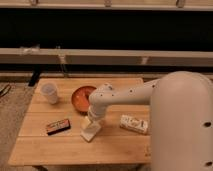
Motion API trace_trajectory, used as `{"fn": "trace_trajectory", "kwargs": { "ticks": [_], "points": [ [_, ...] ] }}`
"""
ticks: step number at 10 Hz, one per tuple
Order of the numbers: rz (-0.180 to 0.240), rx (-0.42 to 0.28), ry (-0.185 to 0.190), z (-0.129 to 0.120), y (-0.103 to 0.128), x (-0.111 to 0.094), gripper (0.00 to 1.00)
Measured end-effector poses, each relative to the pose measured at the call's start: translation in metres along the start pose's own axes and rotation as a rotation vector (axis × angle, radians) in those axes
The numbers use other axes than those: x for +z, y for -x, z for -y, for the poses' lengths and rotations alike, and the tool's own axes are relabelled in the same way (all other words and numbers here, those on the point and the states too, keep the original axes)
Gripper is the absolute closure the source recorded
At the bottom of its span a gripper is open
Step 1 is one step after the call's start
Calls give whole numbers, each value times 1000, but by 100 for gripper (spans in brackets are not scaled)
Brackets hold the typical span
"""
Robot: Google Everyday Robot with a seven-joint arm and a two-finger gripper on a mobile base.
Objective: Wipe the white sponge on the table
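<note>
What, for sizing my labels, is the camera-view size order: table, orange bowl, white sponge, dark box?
Largest first: table, orange bowl, then white sponge and dark box, alike. The pincer is at the sponge's top.

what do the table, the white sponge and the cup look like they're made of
The table: light wood, matte, with plank seams showing. The white sponge: probably soft foam, a plain off-white block directly under the claw. The cup: likely thin plastic, whitish and translucent-looking; paper is possible.

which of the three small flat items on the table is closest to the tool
The plain white sponge, right under the tool near the table's middle. The dark box and the printed packet lie apart on either side of it.
</note>
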Motion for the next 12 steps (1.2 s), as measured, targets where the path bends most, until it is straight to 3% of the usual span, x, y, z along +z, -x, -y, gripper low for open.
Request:
{"fn": "trace_trajectory", "kwargs": {
  "ticks": [3, 4, 7, 12],
  "points": [
    [-20, -1, 3, -3, -2, 1, 55],
    [-32, 6, 5, -3, -4, 1, 70],
    [-51, 21, 2, -2, -8, 1, 97],
    [-51, 44, -14, -4, -18, -9, 100]
  ]
}}
